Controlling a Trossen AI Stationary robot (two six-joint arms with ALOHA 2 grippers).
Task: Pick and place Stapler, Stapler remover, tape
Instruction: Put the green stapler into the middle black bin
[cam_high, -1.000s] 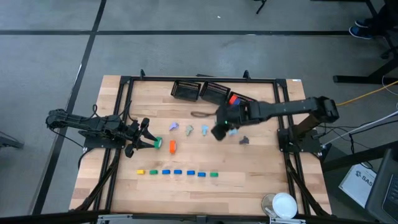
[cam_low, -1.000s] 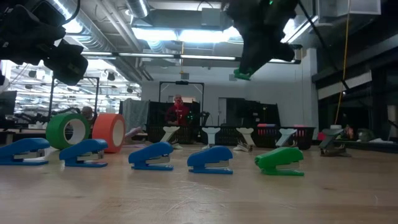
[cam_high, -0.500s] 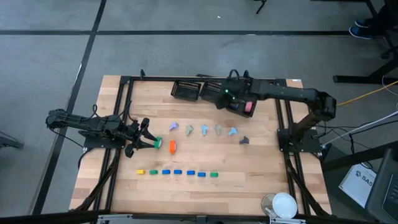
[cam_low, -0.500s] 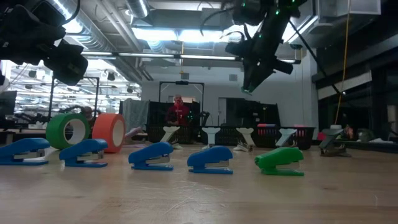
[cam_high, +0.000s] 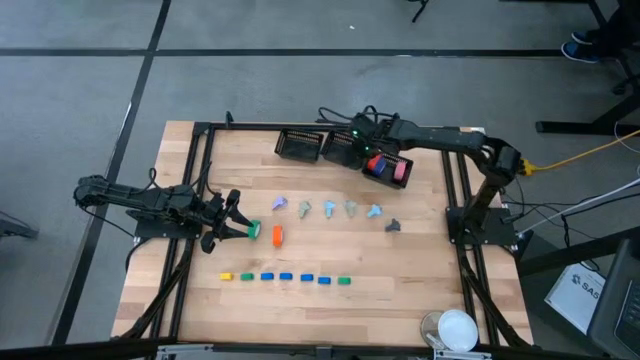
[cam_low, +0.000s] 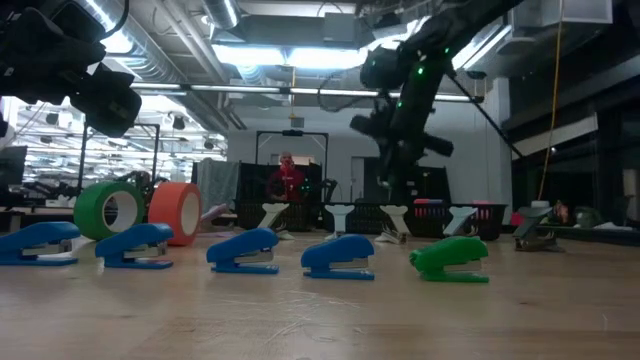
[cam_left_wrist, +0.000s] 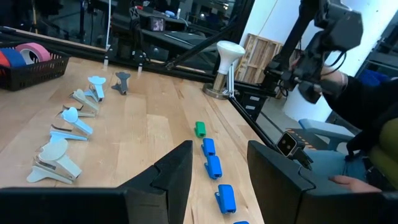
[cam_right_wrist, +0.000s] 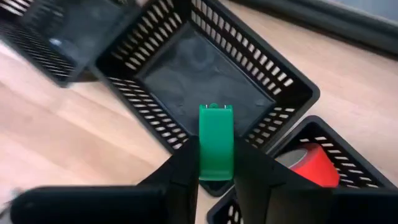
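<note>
My right gripper (cam_high: 358, 141) hangs over the middle black basket (cam_right_wrist: 205, 68) at the table's far side, shut on a green stapler (cam_right_wrist: 216, 142). On the table lie a row of small staplers (cam_high: 286, 277), yellow, green and blue, and a row of pastel staple removers (cam_high: 329, 208). A green tape roll (cam_high: 254, 231) and an orange one (cam_high: 277, 236) stand on edge beside my left gripper (cam_high: 235, 215). That gripper waits open at the table's left, its fingers (cam_left_wrist: 180, 180) level. My right gripper pinches the green stapler by its two long sides (cam_right_wrist: 216, 169) between its two fingers. The fingers slant down from the table's right and lie along the stapler, whose free end sticks out past the fingertips. The stapler is lifted clear, above the middle basket's floor.
Three black baskets stand side by side at the far edge: left (cam_high: 298, 146), middle (cam_high: 343, 150) and right (cam_high: 388, 168). The right one holds red (cam_right_wrist: 311, 163) and pink tape rolls. A dark staple remover (cam_high: 392, 226) lies apart. A white round thing (cam_high: 458, 328) sits at the near right corner.
My right gripper has carried the green stapler from above the staple remover row toward the table's far edge, sinking and rolling a little as it went. It now hangs over the middle basket, still shut on the stapler.
</note>
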